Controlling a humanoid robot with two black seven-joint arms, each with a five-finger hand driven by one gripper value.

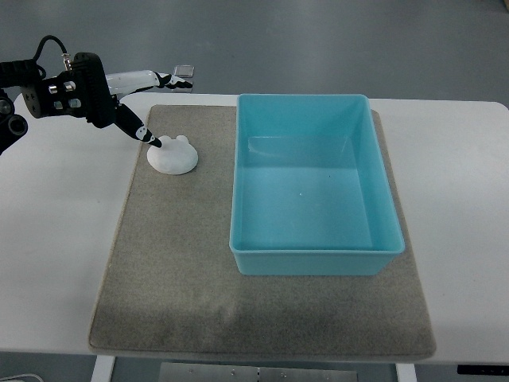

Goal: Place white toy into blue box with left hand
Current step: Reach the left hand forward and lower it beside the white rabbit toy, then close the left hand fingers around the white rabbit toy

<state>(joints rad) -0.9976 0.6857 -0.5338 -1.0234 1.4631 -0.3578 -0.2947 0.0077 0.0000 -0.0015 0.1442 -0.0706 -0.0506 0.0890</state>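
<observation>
White table [465, 239] carries a grey mat [175, 270], and on it, near to far, you have the box [314, 187] at centre-right, empty, then the toy [172, 157] at about ten o'clock, well apart from the box's left wall. Your left hand [119, 103] reaches in from ten o'clock, fingers spread wide and holding nothing, one dark fingertip [155, 142] above the toy's far-left edge. Settle fingers on both sides of the toy before closing; it looks low and flat, so a shallow pinch may slip.
</observation>
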